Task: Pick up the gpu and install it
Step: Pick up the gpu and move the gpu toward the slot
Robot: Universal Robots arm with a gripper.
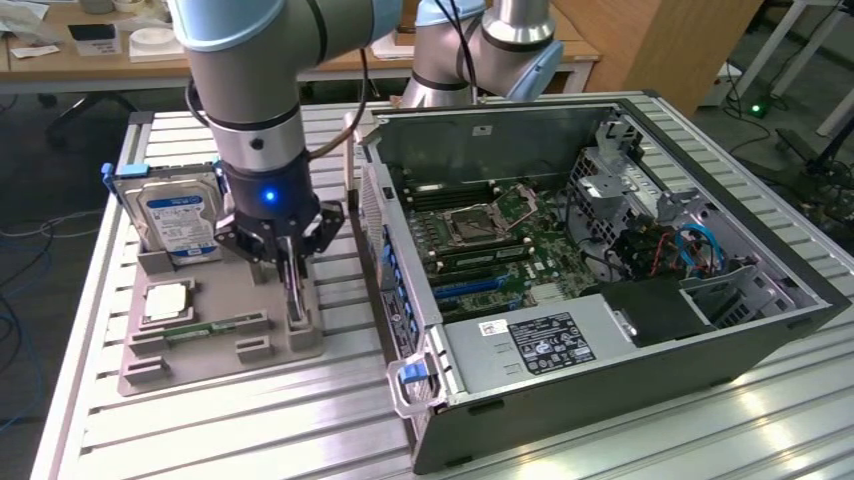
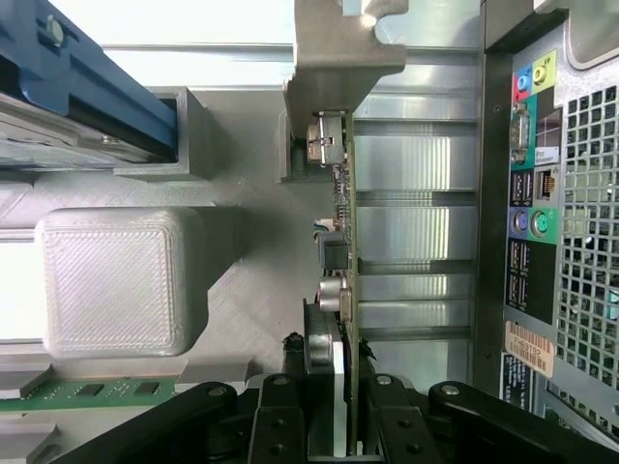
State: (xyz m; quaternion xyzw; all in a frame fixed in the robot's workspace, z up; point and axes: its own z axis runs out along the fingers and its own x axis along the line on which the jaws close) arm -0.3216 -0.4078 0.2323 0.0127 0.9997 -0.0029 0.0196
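Black two-finger gripper (image 2: 329, 430) clamped across both faces of the thin green-edged gpu card (image 2: 342, 208), which stands on edge in the grey plastic holder (image 1: 200, 365) beside the open black computer case (image 1: 627, 385). Risk: a grip near one end may tilt the card, jamming it in its slot.

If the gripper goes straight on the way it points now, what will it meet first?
The gpu, standing on edge in the grey tray. The gripper points straight down onto its upper edge and already touches it; its fingers are closed on the card.
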